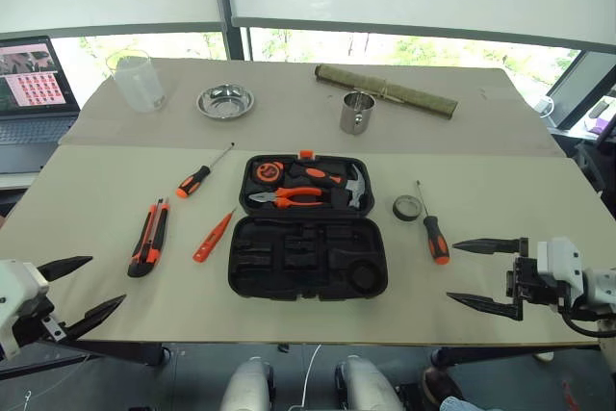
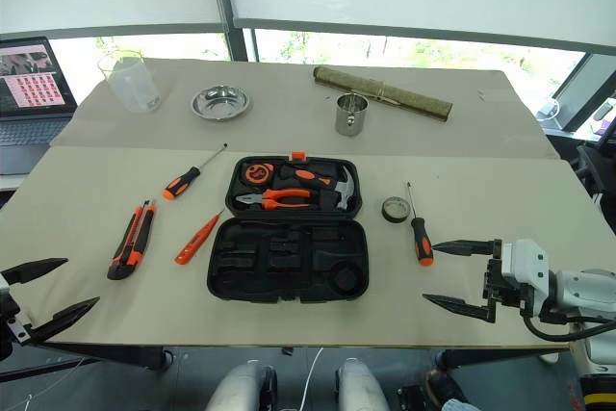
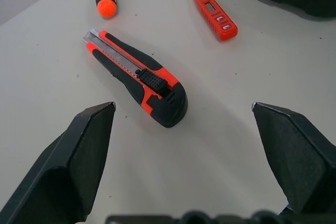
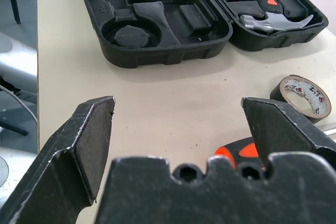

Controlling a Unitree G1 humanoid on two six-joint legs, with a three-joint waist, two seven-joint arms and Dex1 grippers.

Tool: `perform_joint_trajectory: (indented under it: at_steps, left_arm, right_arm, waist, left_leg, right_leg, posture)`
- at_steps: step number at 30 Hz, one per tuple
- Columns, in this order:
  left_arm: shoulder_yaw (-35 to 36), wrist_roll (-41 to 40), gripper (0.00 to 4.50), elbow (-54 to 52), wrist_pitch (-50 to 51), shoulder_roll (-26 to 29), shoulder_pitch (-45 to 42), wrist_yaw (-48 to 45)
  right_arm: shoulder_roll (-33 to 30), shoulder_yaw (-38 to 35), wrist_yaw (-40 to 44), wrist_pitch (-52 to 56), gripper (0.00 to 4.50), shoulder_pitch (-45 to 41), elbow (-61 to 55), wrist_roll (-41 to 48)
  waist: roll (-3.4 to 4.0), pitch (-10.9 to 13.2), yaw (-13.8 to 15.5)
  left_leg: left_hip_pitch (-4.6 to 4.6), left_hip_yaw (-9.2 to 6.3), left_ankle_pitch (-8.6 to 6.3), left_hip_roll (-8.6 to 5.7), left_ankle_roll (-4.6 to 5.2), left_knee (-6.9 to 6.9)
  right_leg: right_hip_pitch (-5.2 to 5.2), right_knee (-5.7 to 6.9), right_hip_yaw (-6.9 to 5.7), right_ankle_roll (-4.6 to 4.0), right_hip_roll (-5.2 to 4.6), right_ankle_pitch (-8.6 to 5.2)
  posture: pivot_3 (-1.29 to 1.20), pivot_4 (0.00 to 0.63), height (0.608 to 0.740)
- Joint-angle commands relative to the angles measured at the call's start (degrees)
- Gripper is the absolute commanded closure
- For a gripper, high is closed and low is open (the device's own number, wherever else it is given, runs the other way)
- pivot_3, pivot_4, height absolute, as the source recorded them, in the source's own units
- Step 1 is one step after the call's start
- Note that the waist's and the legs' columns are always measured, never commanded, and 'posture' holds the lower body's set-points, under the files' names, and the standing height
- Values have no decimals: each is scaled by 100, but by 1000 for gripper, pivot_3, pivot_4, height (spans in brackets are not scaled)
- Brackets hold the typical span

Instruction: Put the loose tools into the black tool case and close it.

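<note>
The black tool case lies open at the table's middle, pliers and a hammer in its far half. Left of it lie a slim orange screwdriver, an orange-and-black utility knife and an orange-and-black-handled screwdriver. To the case's right sit a small black tape roll and a second screwdriver. My left gripper hovers open at the near left edge, the knife just ahead of it. Open too, my right gripper hangs at the near right, beside that screwdriver's handle and short of the tape roll.
At the back stand a steel cup, a round metal dish, a clear plastic jug and a rolled mat. A laptop sits off the far left corner. The table's front edge runs between my grippers.
</note>
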Motion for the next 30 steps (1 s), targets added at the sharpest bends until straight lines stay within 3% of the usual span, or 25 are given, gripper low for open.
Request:
perform_joint_trajectory:
  at_steps: [1, 8, 12, 14, 18, 22, 25, 30]
  left_arm:
    - [83, -267, 0, -173, 270, -36, -138, 177]
    - [915, -1214, 0, -308, 1832, -399, -379, 1348]
    - [1393, -1489, 0, -417, 3198, -621, 62, 2225]
    - [1537, -1718, 0, -482, 3875, -594, 146, 2571]
    - [1663, -2623, 0, -787, 5102, -129, -628, 3219]
    - [654, -2914, 0, -558, 5806, 664, -2203, 3588]
    - [-788, -2537, 0, 156, 6015, 1001, -3830, 3746]
    - [-2857, -1341, 0, 1929, 5552, 691, -6107, 3562]
  right_arm:
    - [85, -29, -158, -49, 17, -102, -149, 29]
    - [1087, -140, -1349, 644, 17, -675, -1110, 974]
    - [1626, -164, -1974, 766, 17, -860, -1659, 1311]
    - [1775, -180, -2066, 699, 17, -785, -1766, 1294]
    - [1876, -166, -2048, 561, 17, -623, -1794, 1179]
    - [1886, -151, -2111, 476, 17, -718, -1655, 1033]
    - [1852, -164, -2181, 556, 17, -811, -1550, 985]
    - [1851, -65, -2161, 543, 17, -871, -1477, 908]
  waist:
    - [0, 0, 0]
    - [-4, -1, -42]
    - [-6, -2, -76]
    - [-8, -3, -74]
    - [-17, -6, 75]
    - [-25, -9, 160]
    - [-12, -7, 119]
    - [-13, -6, -15]
  left_leg:
    - [0, 0, 0, 0, 0, 0]
    - [1, -7, 1, 8, -2, 3]
    - [1, -35, 0, 12, -2, 2]
    - [0, -44, -1, 10, -3, 2]
    - [1, -50, 2, -2, -6, 4]
    - [8, -38, 16, 1, -19, 7]
    - [12, -27, 22, -9, -20, 7]
    - [-6, -26, 21, -14, -23, 2]
  right_leg:
    - [0, 0, 0, 0, 0, 0]
    - [-7, 18, 2, -1, 7, 0]
    - [-6, 20, 2, -1, 7, 0]
    - [-5, 21, 0, -1, 5, 0]
    - [-1, 21, -13, 0, -5, 1]
    - [-4, 22, -39, -2, -9, 1]
    - [18, 23, -26, -3, -8, 8]
    - [-9, 31, -14, -4, 12, 10]
  posture:
    - [0, 150, 740]
    - [0, 150, 740]
    - [0, 150, 740]
    - [0, 150, 740]
    - [0, 150, 740]
    - [0, 150, 740]
    - [0, 150, 740]
    - [0, 150, 740]
